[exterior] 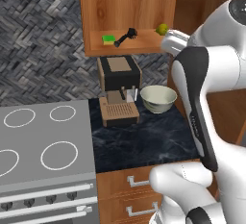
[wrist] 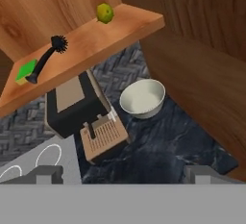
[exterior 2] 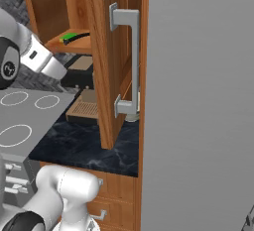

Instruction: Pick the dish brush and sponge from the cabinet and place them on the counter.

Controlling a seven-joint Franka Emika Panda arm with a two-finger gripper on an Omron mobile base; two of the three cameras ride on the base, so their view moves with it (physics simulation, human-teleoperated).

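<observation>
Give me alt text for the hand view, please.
An open cabinet shelf holds a black dish brush, a green sponge touching its handle end, and a lime. Below, a coffee machine and white bowl sit on the black counter.

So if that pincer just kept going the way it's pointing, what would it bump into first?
Probably the black marbled counter, near the white bowl and the coffee machine. The hand view looks down past the cabinet shelf at them. The open pincer holds nothing; depth is hard to judge.
</observation>
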